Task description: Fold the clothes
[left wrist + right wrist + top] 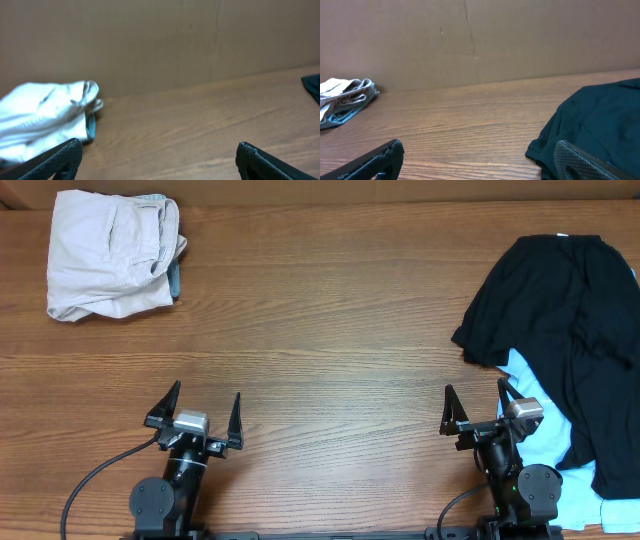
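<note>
1. Left gripper (206,393) hovers over the table's (330,330) near edge, jaws spread wide, holding nothing.
2. Right gripper (475,388) hovers over the same near edge (just beside the dark pile), jaws wide and empty.
3. Folded white cloths (110,255) lie at the far left corner.
4. A black garment (560,310) lies over light-blue cloth (528,380) along the right edge.

Wooden table (330,330) with brown grain running lengthwise, evenly lit, without hard shadows. A plain tan wall (150,40) rises along the table's far edge; a faint vertical seam (470,30) runs down toward the table.
</note>
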You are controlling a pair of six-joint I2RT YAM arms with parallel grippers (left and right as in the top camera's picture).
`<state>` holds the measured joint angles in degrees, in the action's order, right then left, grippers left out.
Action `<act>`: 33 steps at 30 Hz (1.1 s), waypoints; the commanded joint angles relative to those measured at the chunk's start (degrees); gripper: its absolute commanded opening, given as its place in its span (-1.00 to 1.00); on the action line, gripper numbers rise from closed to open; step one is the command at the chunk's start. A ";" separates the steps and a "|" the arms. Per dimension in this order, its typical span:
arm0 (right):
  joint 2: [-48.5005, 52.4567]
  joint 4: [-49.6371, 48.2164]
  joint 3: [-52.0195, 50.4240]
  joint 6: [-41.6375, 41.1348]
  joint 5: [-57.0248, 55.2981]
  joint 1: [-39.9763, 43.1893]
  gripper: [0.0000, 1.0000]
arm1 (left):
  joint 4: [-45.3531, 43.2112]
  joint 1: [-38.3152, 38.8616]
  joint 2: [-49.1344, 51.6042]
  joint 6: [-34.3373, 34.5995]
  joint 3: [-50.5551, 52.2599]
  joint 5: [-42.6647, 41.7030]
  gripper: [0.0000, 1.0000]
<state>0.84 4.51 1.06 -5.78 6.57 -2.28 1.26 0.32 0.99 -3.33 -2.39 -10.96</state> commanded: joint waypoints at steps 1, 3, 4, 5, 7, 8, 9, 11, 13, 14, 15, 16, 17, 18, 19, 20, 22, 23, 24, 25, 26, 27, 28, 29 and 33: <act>-0.68 -0.28 -0.61 -0.26 -0.52 -0.24 1.00 | 1.11 -0.42 -0.81 -0.57 2.16 -0.39 0.99; -0.68 -0.28 -0.61 -0.26 -0.55 -0.24 1.00 | 2.12 -0.42 -0.83 -0.63 2.12 -0.02 1.00; -0.68 -0.28 -0.61 -0.26 -0.52 -0.24 1.00 | 2.10 -0.42 -0.83 -1.18 2.12 -0.02 0.99; -0.68 -0.28 -0.61 -0.26 -0.55 -0.24 1.00 | 2.16 -0.42 -0.83 -1.38 2.12 0.00 1.00; -0.68 -0.28 -0.61 -0.26 -0.52 -0.24 1.00 | 2.16 -0.42 -0.83 -0.87 2.12 -0.04 1.00; -0.68 -0.28 -0.61 -0.26 -0.52 -0.24 1.00 | 2.12 -0.42 -0.83 -0.31 2.12 0.00 1.00; -0.68 -0.28 -0.61 -0.26 -0.55 -0.24 1.00 | 2.08 -0.42 -0.83 -0.33 2.12 -0.02 1.00; -0.68 -0.28 -0.61 -0.26 -0.55 -0.24 1.00 | 2.08 -0.42 -0.79 -0.33 2.12 -0.04 1.00; -0.68 -0.28 -0.61 -0.26 -0.55 -0.24 1.00 | 2.08 -0.39 -0.74 -0.33 2.12 -0.02 0.99; -0.68 -0.28 -0.61 -0.26 -0.52 -0.24 1.00 | 2.08 -0.39 -0.74 -0.35 2.12 -0.04 1.00; -0.68 -0.28 -0.61 -0.26 -0.52 -0.24 1.00 | 2.08 -0.39 -0.74 -0.33 2.12 -0.02 1.00; -0.68 -0.28 -0.61 -0.26 -0.52 -0.24 1.00 | 2.08 -0.39 -0.74 -0.33 2.12 -0.04 0.99; -0.68 -0.28 -0.61 -0.26 -0.52 -0.24 1.00 | 2.08 -0.39 -0.74 -0.35 2.12 -0.02 1.00; -0.68 -0.28 -0.61 -0.26 -0.52 -0.24 1.00 | 2.08 -0.39 -0.74 -0.35 2.12 -0.02 1.00; -0.68 -0.28 -0.61 -0.26 -0.55 -0.24 1.00 | 2.08 -0.39 -0.74 -0.35 2.12 -0.02 0.99; -0.68 -0.28 -0.61 -0.26 -0.55 -0.24 1.00 | 2.08 -0.42 -0.74 -0.35 2.12 -0.04 1.00; -0.68 -0.28 -0.61 -0.26 -0.52 -0.24 1.00 | 2.08 -0.39 -0.74 -0.35 2.12 -0.02 1.00; -0.68 -0.28 -0.61 -0.26 -0.55 -0.24 1.00 | 2.08 -0.42 -0.74 -0.35 2.12 -0.02 1.00; -0.68 -0.28 -0.61 -0.26 -0.52 -0.24 1.00 | 2.08 -0.42 -0.74 -0.33 2.12 -0.02 1.00; -0.68 -0.28 -0.61 -0.26 -0.55 -0.24 1.00 | 2.08 -0.39 -0.74 -0.33 2.12 -0.02 1.00; -0.68 -0.28 -0.61 -0.26 -0.55 -0.24 1.00 | 2.08 -0.39 -0.74 -0.33 2.12 -0.02 1.00; -0.68 -0.28 -0.61 -0.26 -0.55 -0.24 1.00 | 2.08 -0.39 -0.74 -0.33 2.12 -0.04 0.99; -0.68 -0.28 -0.61 -0.26 -0.55 -0.24 1.00 | 2.08 -0.39 -0.74 -0.35 2.12 -0.02 1.00; -0.68 -0.28 -0.61 -0.26 -0.55 -0.24 1.00 | 2.08 -0.39 -0.74 -0.33 2.12 -0.04 0.99; -0.68 -0.28 -0.61 -0.26 -0.55 -0.24 1.00 | 2.08 -0.39 -0.74 -0.35 2.12 -0.04 1.00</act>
<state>0.84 4.51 1.06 -5.82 6.57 -2.28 3.40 0.32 0.91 -3.46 -0.56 -10.94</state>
